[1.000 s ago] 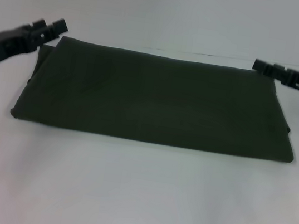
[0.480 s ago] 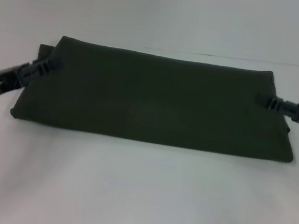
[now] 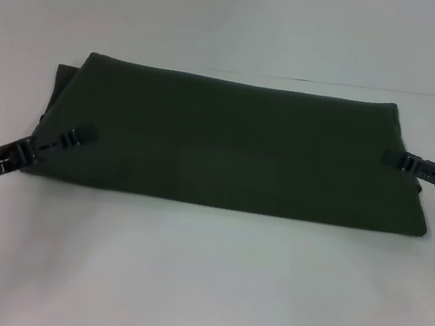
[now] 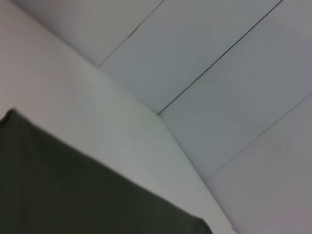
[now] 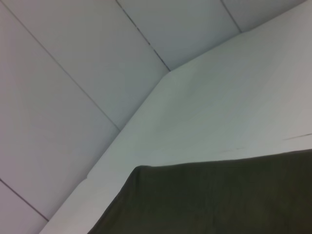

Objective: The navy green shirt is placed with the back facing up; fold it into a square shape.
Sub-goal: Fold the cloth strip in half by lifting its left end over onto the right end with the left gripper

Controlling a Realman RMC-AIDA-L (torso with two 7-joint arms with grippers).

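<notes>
- The navy green shirt [image 3: 232,145] lies folded into a wide flat band across the middle of the white surface [image 3: 199,283], long side running left to right. A little loose cloth sticks out at its far left corner.
- The left pincer [image 3: 74,138] sits over the shirt's left end near the front edge. Whether its fingers are apart or together cannot be told.
- The right pincer [image 3: 394,159] rests over the right end, roughly halfway between the front and back edges. Its finger state cannot be told either.
- Judged from this, the step in hand is taking the short ends to fold the band toward a square.
- To do it well: catch every layer at each end, lift just clear of the surface, bring one end squarely over the other so edges line up, and tuck in the stray cloth at the far left.
</notes>
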